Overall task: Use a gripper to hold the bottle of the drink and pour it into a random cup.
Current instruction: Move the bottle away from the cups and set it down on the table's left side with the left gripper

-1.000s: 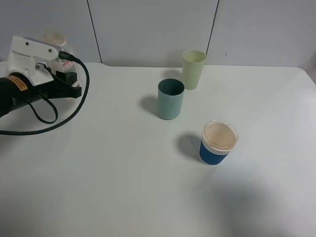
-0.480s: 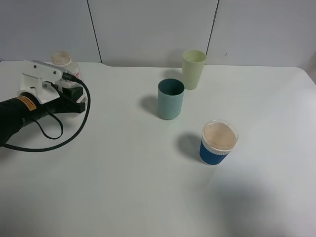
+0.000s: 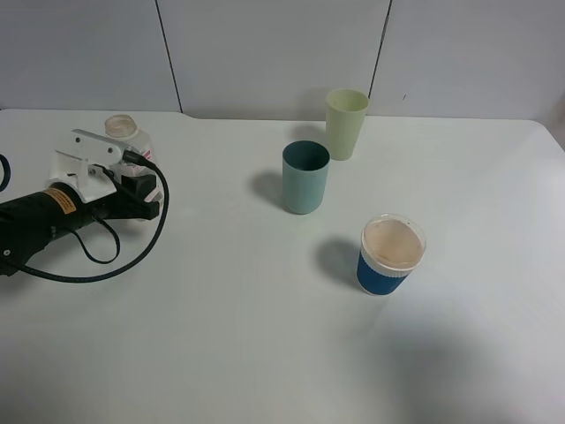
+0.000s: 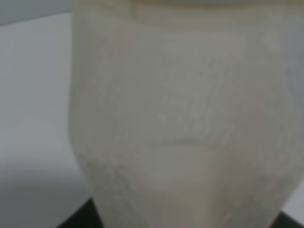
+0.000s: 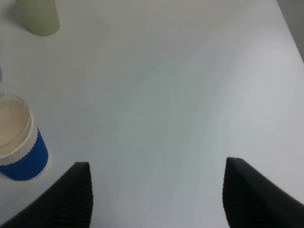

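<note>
Since the earlier frames the left gripper [image 3: 141, 190] has come down to the table, now clamped on the bottle of the drink [image 3: 126, 134], far left of the cup [image 3: 305, 177]. Right gripper [image 5: 156, 199] spread wide, empty. Risk, my judgement: open-necked bottle spills if tilted early; count one bottle, three cups: teal, yellow-green tumbler [image 3: 346, 123], lidded blue cup [image 3: 390, 254].
</note>
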You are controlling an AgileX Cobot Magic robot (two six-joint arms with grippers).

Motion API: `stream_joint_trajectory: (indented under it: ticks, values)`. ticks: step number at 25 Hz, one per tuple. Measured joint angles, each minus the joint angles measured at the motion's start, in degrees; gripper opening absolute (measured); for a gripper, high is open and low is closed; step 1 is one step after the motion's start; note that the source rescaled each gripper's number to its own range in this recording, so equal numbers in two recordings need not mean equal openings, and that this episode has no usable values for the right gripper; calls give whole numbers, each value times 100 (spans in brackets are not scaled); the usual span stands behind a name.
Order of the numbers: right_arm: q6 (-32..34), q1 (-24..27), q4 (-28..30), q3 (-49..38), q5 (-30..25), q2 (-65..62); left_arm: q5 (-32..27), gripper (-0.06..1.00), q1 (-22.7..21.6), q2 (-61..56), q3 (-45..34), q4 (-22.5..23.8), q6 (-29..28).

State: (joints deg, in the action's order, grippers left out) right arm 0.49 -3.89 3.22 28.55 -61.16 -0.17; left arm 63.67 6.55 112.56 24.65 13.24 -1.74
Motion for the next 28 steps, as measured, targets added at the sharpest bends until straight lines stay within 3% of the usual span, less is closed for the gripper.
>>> stream_joint_trajectory:
  ticks: [15, 18, 20, 23, 28]
  values:
    - [0, 0, 0, 0, 0, 0, 232, 0, 0, 175, 0, 126, 0]
    - [0, 0, 0, 0, 0, 0, 232, 20, 0, 175, 0, 139, 0]
    - [0, 0, 0, 0, 0, 0, 244, 44, 0, 175, 0, 144, 0]
    - [0, 0, 0, 0, 0, 0, 323, 68, 0, 175, 0, 138, 0]
    - [0, 0, 0, 0, 0, 0, 363, 75, 0, 175, 0, 138, 0]
